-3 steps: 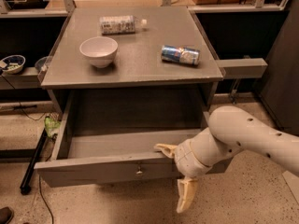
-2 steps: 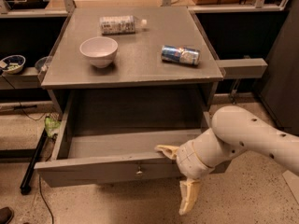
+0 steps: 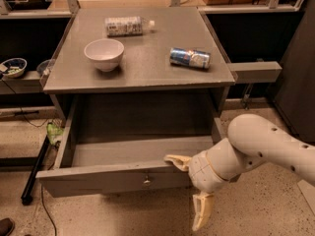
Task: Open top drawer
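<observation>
The top drawer [image 3: 98, 178] stands pulled out at lower centre; we see only its grey bottom inside. Our end effector [image 3: 183, 191] straddles its front edge, lower right, fingers spread apart.

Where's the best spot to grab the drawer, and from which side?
Pinch the small round knob in the middle of the drawer front, coming straight from the front: it is small enough for jaws to close around. The gripper is near the front's right end, jaws open.
</observation>
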